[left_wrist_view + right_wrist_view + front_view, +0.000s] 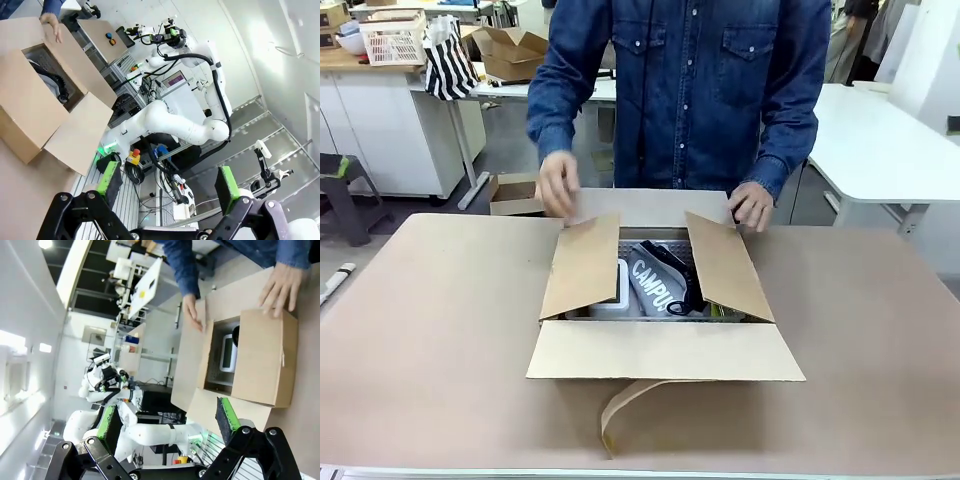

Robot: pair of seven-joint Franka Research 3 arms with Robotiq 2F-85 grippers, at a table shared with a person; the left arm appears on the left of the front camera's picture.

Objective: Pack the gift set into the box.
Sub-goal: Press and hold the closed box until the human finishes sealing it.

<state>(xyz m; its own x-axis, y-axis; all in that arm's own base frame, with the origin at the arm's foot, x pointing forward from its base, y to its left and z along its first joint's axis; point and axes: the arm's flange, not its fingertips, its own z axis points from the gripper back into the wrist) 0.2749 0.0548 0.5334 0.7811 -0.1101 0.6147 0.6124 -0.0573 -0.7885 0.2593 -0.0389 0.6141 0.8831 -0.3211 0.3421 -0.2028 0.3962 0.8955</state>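
The box (pixel 665 350) sits mid-table with its near flap lying flat toward me and its two side flaps tilted up over the opening. Inside it lies the gift set (pixel 650 285), whitish and grey with lettering, partly hidden by the flaps. The person's hands (pixel 558 185) rest on the far flap. In the left wrist view my left gripper (pixel 167 187) is open and well away from the box (pixel 30 120). In the right wrist view my right gripper (pixel 167 422) is open, with the box (pixel 262 360) and the gift set (pixel 228 352) off to one side.
A loose strip of brown paper tape (pixel 620 405) curls from the box's front onto the brown table (pixel 420 350). A smaller cardboard carton (pixel 515 195) stands beyond the far left edge. A white table (pixel 880 140) is at the back right.
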